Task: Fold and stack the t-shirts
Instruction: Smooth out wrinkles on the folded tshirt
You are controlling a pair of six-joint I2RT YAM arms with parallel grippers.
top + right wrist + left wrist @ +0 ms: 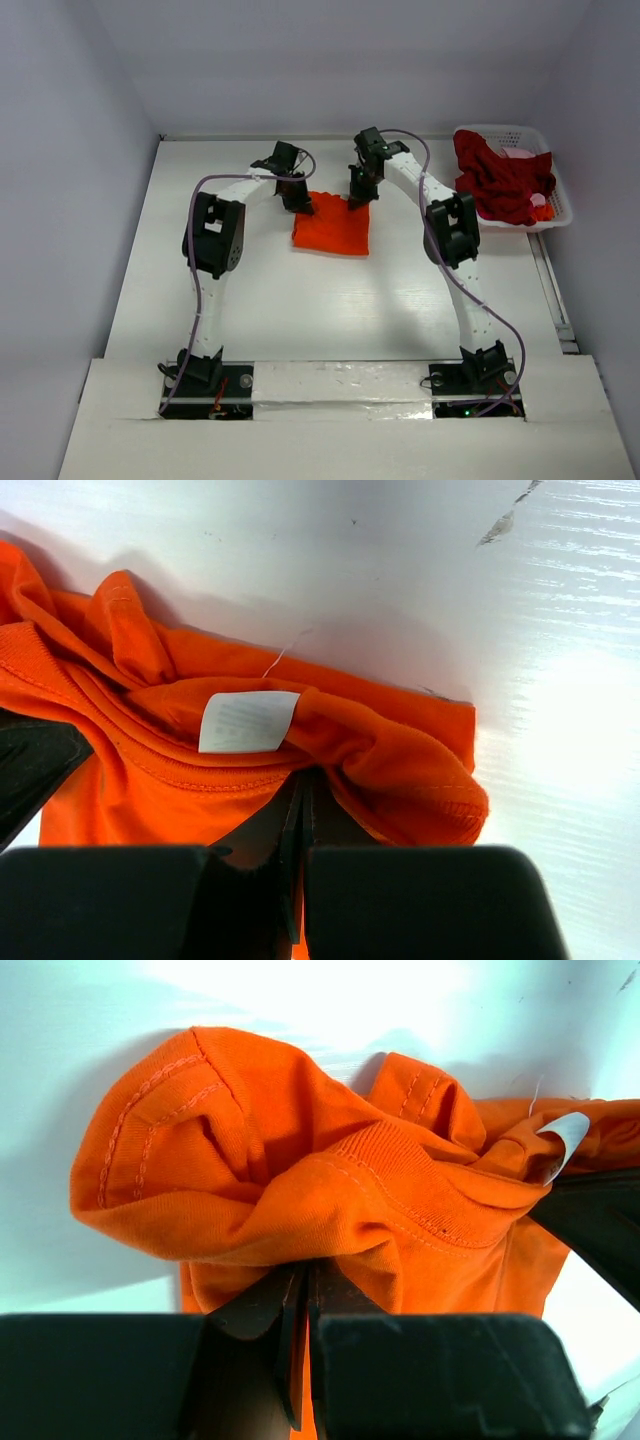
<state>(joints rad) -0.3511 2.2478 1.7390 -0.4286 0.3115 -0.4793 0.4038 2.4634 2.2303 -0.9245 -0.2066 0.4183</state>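
Left claw (300, 1285): jaws pinched together on a bunched fold of the bright orange-red cloth t-shirt (332, 232), at its far left corner. In the left wrist view, a stitched hem and the ribbed collar band are crumpled just ahead of the fingers.

Right claw (300, 795): jaws likewise pressed together, gripping the same shirt at its far right corner. A white sewn-in label (247, 721) sits just above the grip point.

Both claws meet the shirt along its far edge, near each other. The shirt lies as a roughly rectangular patch on the white worktop (300, 310), about mid-width and toward the far side.

The dark crimson red cloth t-shirt (500, 180) is heaped in a white lattice plastic basket (560, 215) at the far right corner of the worktop. A bit of pink cloth (520, 153) shows beside it inside the basket.

Room: plain pale grey walls (70, 150) close in the worktop on the left, far and right sides.
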